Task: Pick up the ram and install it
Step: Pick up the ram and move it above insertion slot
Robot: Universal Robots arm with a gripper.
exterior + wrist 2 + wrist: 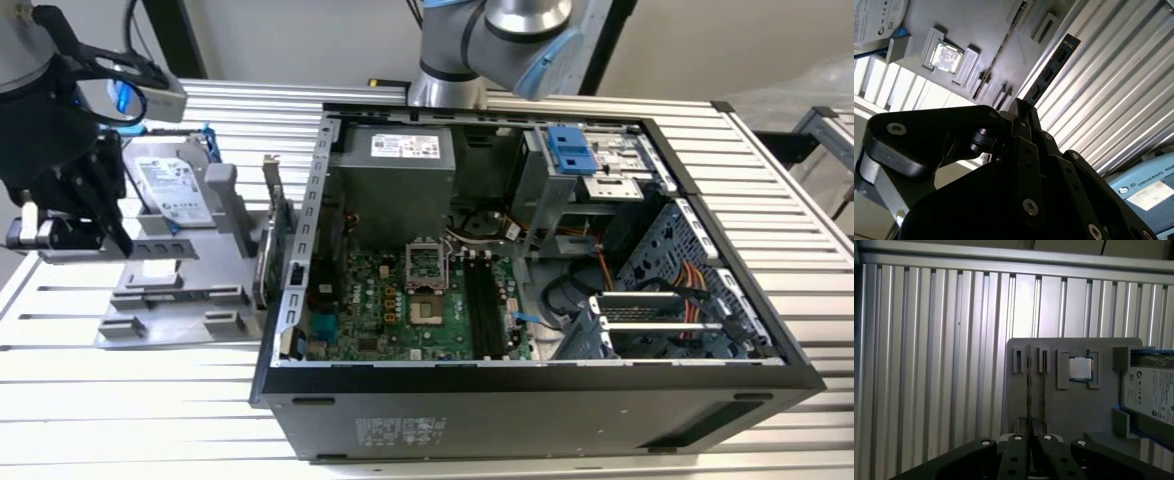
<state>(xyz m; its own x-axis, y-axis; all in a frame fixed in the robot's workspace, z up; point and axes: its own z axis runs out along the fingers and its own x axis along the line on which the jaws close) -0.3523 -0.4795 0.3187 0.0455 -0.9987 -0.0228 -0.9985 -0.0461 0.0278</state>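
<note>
The ram [1051, 67] is a slim dark stick with black chips. It juts out from between my fingertips, and my gripper [1023, 107] is shut on its middle. In the first wrist view the ram [1029, 385] appears edge-on as a thin dark line rising from the gripper [1030, 432], over the grey holder [1054, 405]. In the exterior view my black gripper [91, 225] hangs at the far left over the grey holder [174, 300], well away from the open computer case [534, 390].
The case's motherboard [400, 310] has long memory slots [478, 300] beside the processor socket. On the holder sit a silver hard drive [174, 190] and a processor chip [1080, 368]. A card with a metal bracket [274, 230] stands beside the case. An arm base [461, 50] rises behind it.
</note>
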